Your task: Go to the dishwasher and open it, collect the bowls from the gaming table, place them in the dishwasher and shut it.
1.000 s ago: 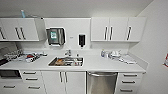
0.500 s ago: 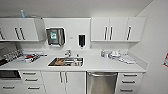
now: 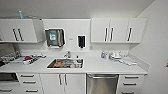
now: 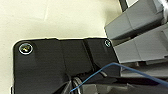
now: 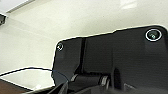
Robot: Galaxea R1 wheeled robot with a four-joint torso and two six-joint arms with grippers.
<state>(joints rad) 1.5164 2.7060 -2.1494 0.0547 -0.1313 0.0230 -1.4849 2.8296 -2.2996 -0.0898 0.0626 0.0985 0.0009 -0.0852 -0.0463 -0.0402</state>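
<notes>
The dishwasher (image 3: 102, 84) stands under the white counter (image 3: 100, 67), right of the sink. Its brushed steel door is shut, and a bar handle (image 3: 102, 77) runs across the top. I face it from a short way back, and it sits low in the head view, a little right of centre. The bowls and the gaming table are out of view. Each wrist view shows the arm's own dark plate over a pale surface.
A sink (image 3: 65, 63) holding dishes is set in the counter left of the dishwasher. A dish rack (image 3: 11, 56) stands at the far left. White drawers (image 3: 130, 83) flank the dishwasher's right side, next to the side wall (image 3: 157, 50). Upper cabinets (image 3: 117, 30) hang above.
</notes>
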